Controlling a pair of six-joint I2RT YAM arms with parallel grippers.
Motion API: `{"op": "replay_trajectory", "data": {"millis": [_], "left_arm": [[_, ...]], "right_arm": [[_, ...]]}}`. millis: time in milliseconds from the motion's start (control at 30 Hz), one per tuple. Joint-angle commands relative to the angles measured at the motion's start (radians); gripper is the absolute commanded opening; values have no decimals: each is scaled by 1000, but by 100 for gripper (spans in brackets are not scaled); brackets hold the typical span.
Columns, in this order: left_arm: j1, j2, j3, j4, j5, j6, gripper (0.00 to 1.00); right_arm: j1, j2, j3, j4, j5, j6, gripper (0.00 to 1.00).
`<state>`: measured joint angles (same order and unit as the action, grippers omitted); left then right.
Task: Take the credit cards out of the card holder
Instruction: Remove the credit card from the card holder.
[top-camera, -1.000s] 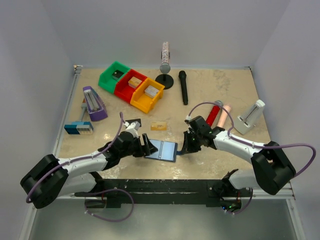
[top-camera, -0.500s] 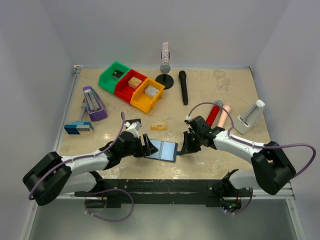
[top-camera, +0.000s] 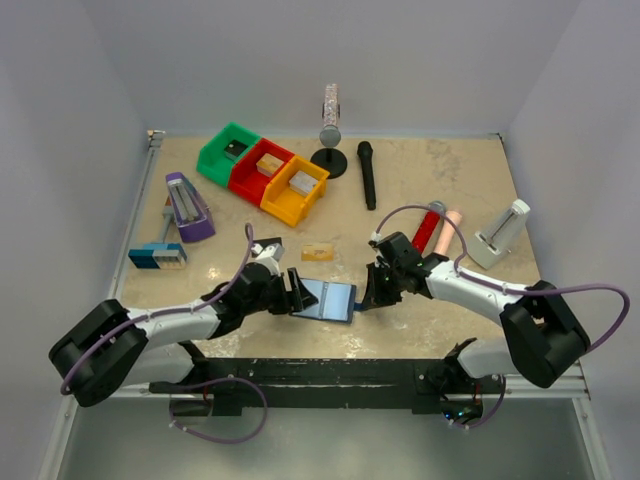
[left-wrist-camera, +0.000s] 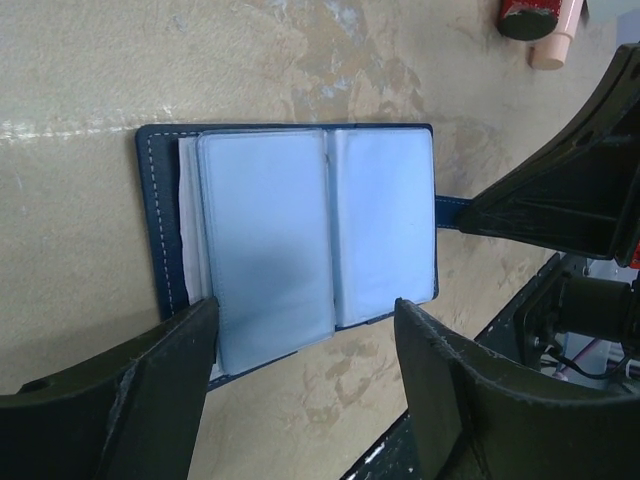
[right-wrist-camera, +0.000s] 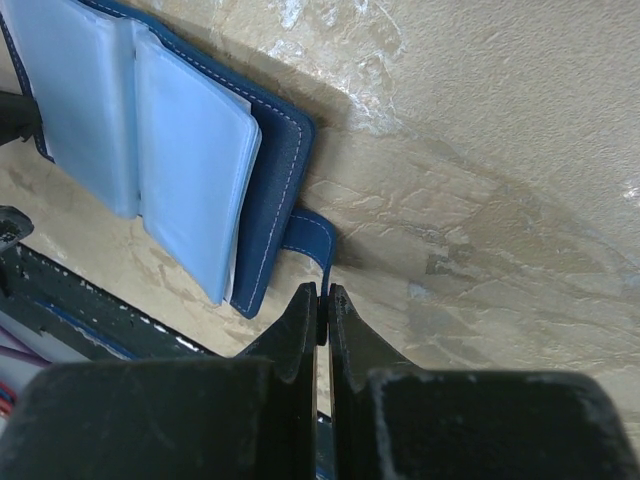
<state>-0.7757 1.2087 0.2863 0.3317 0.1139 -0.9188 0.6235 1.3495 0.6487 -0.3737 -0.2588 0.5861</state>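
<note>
Nearby, the open dark blue stitched card holder (top-camera: 325, 298) lies flat on the mottled beige table (top-camera: 440, 180), its glossy pale blue pockets just beyond the left gripper's (left-wrist-camera: 305, 385) wide-spread fingers, its tab (right-wrist-camera: 312, 232) pinched by the right gripper (right-wrist-camera: 322, 300), with a tan card (top-camera: 317, 251) and coloured bins (top-camera: 262, 172) farther back.

Both arms reach forward from their bases, stretched low over the worktop (top-camera: 450, 190), and their hands point in towards each other near its middle. The left arm (top-camera: 170, 322) lies long and nearly flat, and the left hand (top-camera: 294, 291) has its fingers (left-wrist-camera: 150, 400) spread wide apart. The right arm (top-camera: 470, 287) angles down from its elbow. The right hand (right-wrist-camera: 322, 300) has its fingers pinched tight on the tab of the card holder (right-wrist-camera: 275, 150).
</note>
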Motion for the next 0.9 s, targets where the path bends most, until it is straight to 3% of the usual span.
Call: {"op": "replay_trajectory", "data": {"millis": [0,867], "left_arm": [[-22,20,40,35,47,38,75],[-65,114,174,107,197,104,73]], "right_arm": [[5,7,28,19,-30,-6,0],[4,8,45,6,-40,-12,0]]}}
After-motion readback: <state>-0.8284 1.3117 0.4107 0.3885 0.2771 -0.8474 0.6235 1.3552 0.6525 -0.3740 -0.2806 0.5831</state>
